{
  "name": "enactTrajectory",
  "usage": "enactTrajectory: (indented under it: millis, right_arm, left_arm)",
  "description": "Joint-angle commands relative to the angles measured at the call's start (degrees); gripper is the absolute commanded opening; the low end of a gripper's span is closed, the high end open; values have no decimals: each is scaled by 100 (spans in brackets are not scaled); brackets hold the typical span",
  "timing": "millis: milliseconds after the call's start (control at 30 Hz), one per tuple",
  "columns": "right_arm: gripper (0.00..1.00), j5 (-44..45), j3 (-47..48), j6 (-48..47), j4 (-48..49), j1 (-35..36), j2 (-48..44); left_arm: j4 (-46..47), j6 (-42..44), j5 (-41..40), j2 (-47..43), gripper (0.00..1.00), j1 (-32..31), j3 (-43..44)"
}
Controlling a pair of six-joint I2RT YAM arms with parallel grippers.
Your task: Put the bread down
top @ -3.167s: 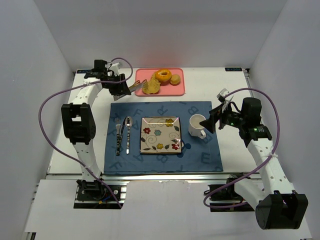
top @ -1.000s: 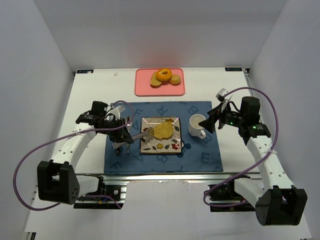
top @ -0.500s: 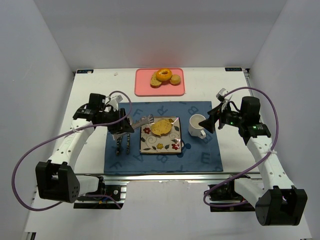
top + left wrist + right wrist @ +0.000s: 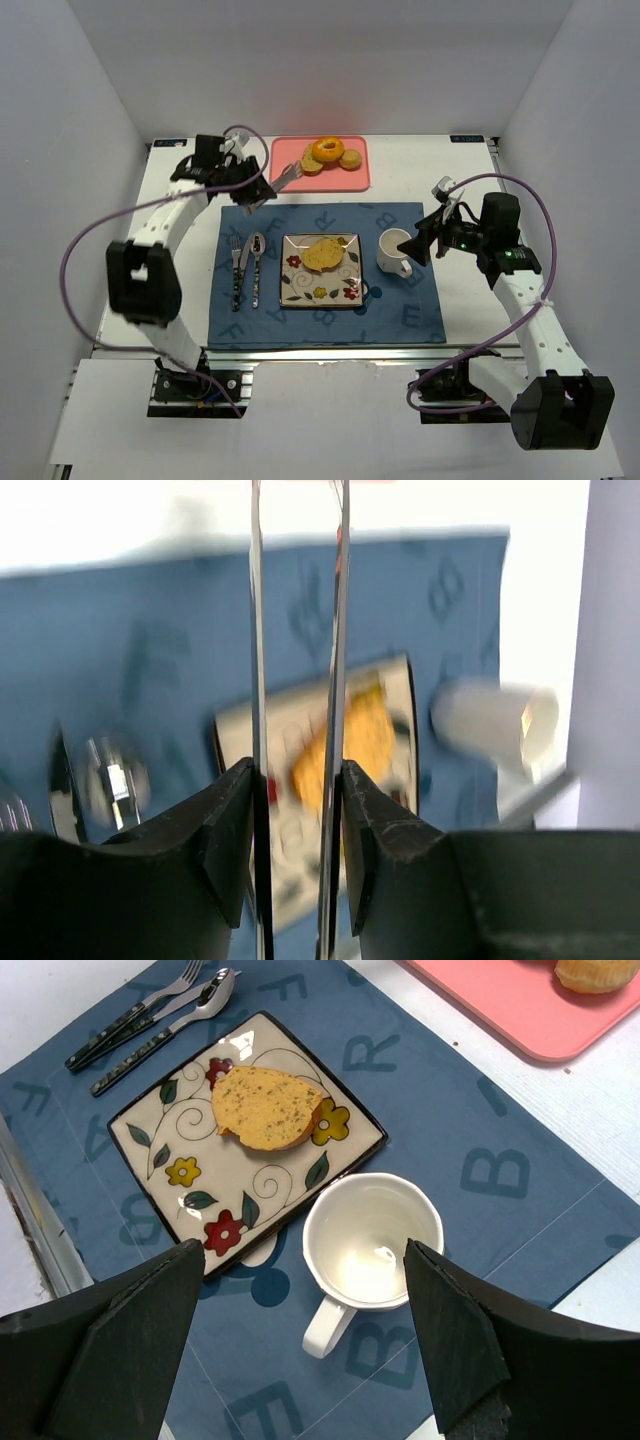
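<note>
One bread (image 4: pixel 266 1107) slice lies flat on the plate (image 4: pixel 175 1145), in the far half of it. It is golden with rough edges. Nothing is touching it. The other bread slice (image 4: pixel 311 166) is on the pink tray (image 4: pixel 345 181) at the back of the table. It sits just beside the doughnut (image 4: pixel 326 150), and the bun (image 4: pixel 351 158) is on the doughnut's other side.

The plate sits in the middle of a blue mat (image 4: pixel 400 310). A fork (image 4: pixel 237 270) and a spoon (image 4: pixel 256 265) lie side by side to the left of the plate. A white cup (image 4: pixel 372 1235) stands just to the right of it.

The left claw (image 4: pixel 296 775) is up near the tray's left edge. Its two fingers squeeze a pair of thin metal tongs (image 4: pixel 286 176). The tong blades are a little apart and hold nothing.

The right claw (image 4: pixel 424 240) hangs by the cup. Its two fingers are spread wide and hold nothing.
</note>
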Motion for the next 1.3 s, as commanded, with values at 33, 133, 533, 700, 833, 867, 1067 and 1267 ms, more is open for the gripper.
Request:
enactTrajectory:
  millis: [33, 133, 533, 700, 833, 867, 1067, 1267]
  right_arm:
    - [86, -103, 125, -61, 250, -21, -32]
    - [86, -85, 90, -26, 285, -21, -93]
    - [86, -15, -51, -8, 320, -39, -208]
    - [86, -59, 1, 1, 355, -39, -129]
    - [86, -85, 10, 19, 390, -39, -85]
    - [86, -76, 10, 19, 390, -39, -85]
    - [86, -68, 1, 36, 382, -39, -138]
    - [86, -59, 1, 45, 373, -39, -164]
  left_arm:
    - [481, -263, -91, 1306, 46, 47, 1212]
    - [245, -351, -187, 2229, 45, 47, 2310]
    - [84, -316, -215, 3242, 46, 47, 3535]
    - [313, -369, 129, 3049, 47, 47, 3175]
    - [262, -299, 199, 2978, 48, 47, 2972]
    - [226, -281, 225, 2987, 48, 47, 2963]
    - [6, -132, 155, 2987, 45, 56, 2753]
    - [400, -316, 594, 2716, 9, 47, 2525]
